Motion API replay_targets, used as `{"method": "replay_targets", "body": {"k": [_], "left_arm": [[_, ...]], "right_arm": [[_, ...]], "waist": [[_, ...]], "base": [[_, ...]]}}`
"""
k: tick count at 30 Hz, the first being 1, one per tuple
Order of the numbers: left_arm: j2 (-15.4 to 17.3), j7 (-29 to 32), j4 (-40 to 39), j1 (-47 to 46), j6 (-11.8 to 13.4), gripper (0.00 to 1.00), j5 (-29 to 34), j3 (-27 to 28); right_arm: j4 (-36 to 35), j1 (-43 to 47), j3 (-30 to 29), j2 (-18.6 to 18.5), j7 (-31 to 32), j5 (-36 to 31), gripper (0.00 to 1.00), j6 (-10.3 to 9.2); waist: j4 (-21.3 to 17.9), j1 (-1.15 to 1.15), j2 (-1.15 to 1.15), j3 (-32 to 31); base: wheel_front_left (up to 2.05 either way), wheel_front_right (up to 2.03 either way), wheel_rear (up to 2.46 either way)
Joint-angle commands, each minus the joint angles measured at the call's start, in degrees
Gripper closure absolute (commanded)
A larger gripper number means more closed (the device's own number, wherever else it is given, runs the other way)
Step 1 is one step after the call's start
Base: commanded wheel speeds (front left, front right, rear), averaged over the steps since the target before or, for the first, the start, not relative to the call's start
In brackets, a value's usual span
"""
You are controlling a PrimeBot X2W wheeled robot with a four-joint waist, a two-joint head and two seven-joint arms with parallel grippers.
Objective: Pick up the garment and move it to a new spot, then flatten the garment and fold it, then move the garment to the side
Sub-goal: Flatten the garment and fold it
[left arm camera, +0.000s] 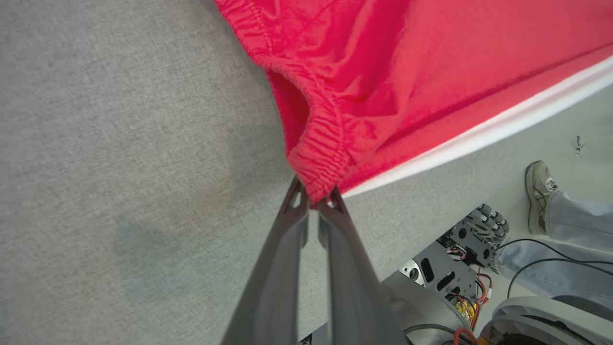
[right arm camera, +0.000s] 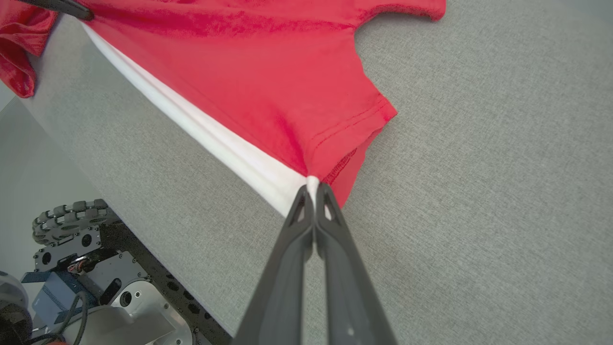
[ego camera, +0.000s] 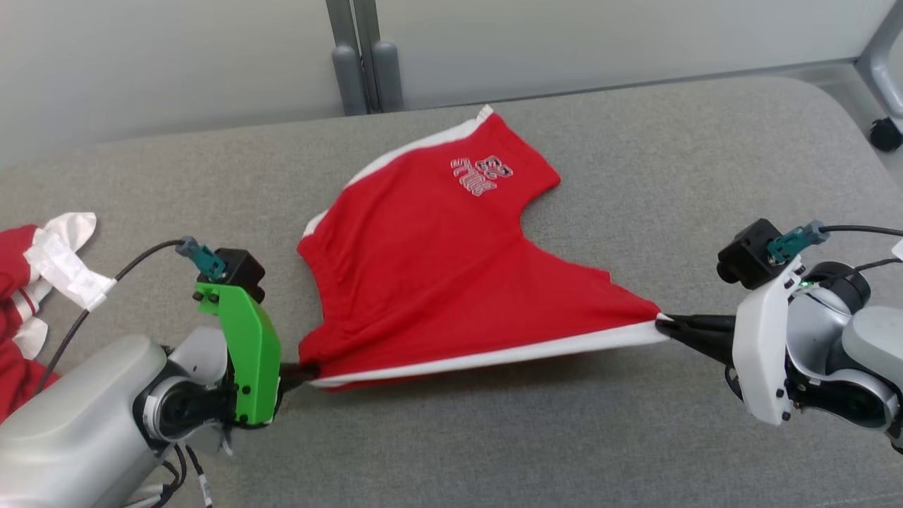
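Step in hand: flattening. Red garment lies at frame centre on grey tabletop. Near edge taut between left end effector, clamped on waistband corner, and right end effector, clamped on striped hem corner. Next move, probably: release edge from both end effectors.

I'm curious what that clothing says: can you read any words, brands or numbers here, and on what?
White outlined lettering, two rows, on the red shorts: upside down in the head view and too blurred to read.
No other text is legible.
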Motion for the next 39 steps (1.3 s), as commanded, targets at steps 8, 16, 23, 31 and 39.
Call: {"method": "replay_targets", "body": {"k": [8,16,23,31,39], "left_arm": [[6.1,8.7,-13.8,1.7,7.6,1.00,-7.2,1.0],[4.9,18.8,-14.5,-8.1,10.0,1.00,-10.3,3.0],[0.7,24.5,-10.1,-18.3,10.6,1.00,-9.5,4.1],[-4.8,27.1,-1.6,-26.6,11.0,1.00,-10.3,6.3],[-7.6,27.8,5.6,-31.5,11.1,1.00,-12.0,9.3]], "right_arm": [[-5.4,3.4,-7.2,-2.6,6.2,1.8,1.00,-0.11],[-0.5,-4.5,-14.9,0.6,14.6,2.5,1.00,-0.11],[7.4,-16.3,-19.0,3.4,21.8,-2.1,1.00,-0.12],[17.5,-26.6,-21.1,9.7,27.2,-3.0,1.00,-0.12],[25.1,-34.5,-18.6,13.9,28.8,-6.9,1.00,-0.12]], "waist": [[1.4,0.00,0.00,-1.2],[4.8,0.00,0.00,6.6],[9.1,0.00,0.00,15.9],[12.4,0.00,0.00,23.8],[13.3,0.00,0.00,28.6]], "base": [[0.00,0.00,0.00],[0.00,0.00,0.00],[0.00,0.00,0.00],[0.00,0.00,0.00],[0.00,0.00,0.00]]}}
